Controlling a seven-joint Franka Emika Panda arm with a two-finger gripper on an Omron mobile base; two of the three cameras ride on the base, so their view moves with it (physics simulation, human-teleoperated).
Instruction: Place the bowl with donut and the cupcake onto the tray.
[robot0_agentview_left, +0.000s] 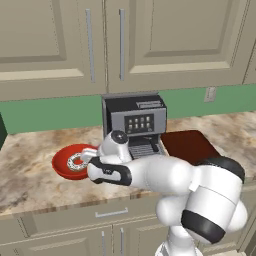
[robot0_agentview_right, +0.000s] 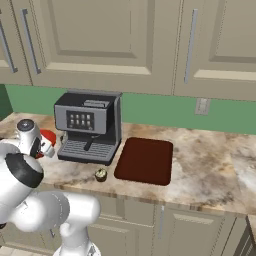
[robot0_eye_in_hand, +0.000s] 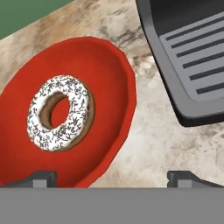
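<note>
Bowl: we see the bright red bowl (robot0_eye_in_hand: 103, 78) filling the left half of the hand view, wide and shallow; its right rim curves down toward the lower middle of that frame. In the left base view it (robot0_agentview_left: 62, 160) sits at middle left on the counter, partly covered by the arm.
Donut: the donut (robot0_eye_in_hand: 60, 113) lies flat inside the bowl, left of centre in the hand view, white icing with dark sprinkles, hole showing red beneath.
Bowl edge room: we find a strip of bare marbled counter (robot0_eye_in_hand: 157, 135) between the bowl's right rim and the dark drip tray of the coffee machine (robot0_eye_in_hand: 188, 57) at upper right; the two stay apart.
Gripper: the gripper (robot0_eye_in_hand: 113, 178) shows its two tips at the bottom of the hand view, spread wide, the left tip over the bowl's near rim, the right one over bare counter; nothing sits between them, so we call it released. We cannot tell whether the left tip touches the rim.
Cupcake: the cupcake (robot0_agentview_right: 101, 174) stands at lower middle-left of the right base view, near the counter's front edge, just in front of the machine's right corner.
Tray: the maroon tray (robot0_agentview_right: 145, 160) lies flat right of the machine, centre of that view, nothing on it, with open counter to its right.
Backdrop: green wall (robot0_agentview_right: 160, 110) and beige cabinets (robot0_agentview_right: 100, 40) above.
</note>
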